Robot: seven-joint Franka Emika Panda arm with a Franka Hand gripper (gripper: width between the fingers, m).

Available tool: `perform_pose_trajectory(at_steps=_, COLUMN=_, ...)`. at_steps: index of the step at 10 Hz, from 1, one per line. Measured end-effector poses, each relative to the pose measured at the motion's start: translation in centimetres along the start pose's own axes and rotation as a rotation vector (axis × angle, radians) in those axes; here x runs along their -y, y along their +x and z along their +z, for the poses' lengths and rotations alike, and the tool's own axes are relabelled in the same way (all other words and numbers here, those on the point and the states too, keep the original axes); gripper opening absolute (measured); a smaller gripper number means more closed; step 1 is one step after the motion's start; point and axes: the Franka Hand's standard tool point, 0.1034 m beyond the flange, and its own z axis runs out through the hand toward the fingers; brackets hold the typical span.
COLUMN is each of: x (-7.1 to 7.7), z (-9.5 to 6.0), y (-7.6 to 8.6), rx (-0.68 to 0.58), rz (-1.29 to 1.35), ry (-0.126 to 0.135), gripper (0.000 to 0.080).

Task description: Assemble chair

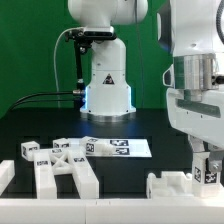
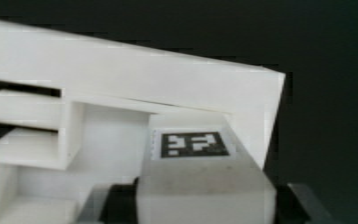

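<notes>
**Item:** tagged block, a white chair part. It sits at the exterior view's right, low over the tabletop and just beside a white frame piece.

**Gripper**: its fingers flank the block on both sides and appear to pinch it.

**Other loose chair parts**: at the exterior view's left, near the marker board.

**Risk:** a skewed hold could jam the block against the frame piece, or let it slip.

- Near, at the exterior view's right: the gripper clasps a tagged white piece.
- Near left: loose white chair parts on the black table.
- Centre: the marker board; far behind, the arm's base.
</notes>
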Motion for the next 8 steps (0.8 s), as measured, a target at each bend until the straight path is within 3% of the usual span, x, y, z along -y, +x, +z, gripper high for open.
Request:
perform_pose_trajectory(at_steps=4, x=0.08, z=0.10, y=0.33, rx=0.032, rz=0.400, ry=0.006, gripper=0.0287)
perform_pose_trajectory(at_steps=6, x=0.05, z=0.09, y=0.39, rx=0.029, rz=0.444, ry=0.009, gripper=0.0287)
perform_pose_trajectory(at_steps=7, x=0.03, z=0.12, y=0.37, rx=0.028, rz=0.440, ry=0.009, gripper=0.0373)
perform_pose_trajectory(at_steps=8, x=0.03, z=0.12, y=0.35, rx=0.029, rz=0.439, ry=0.009, gripper=0.0514)
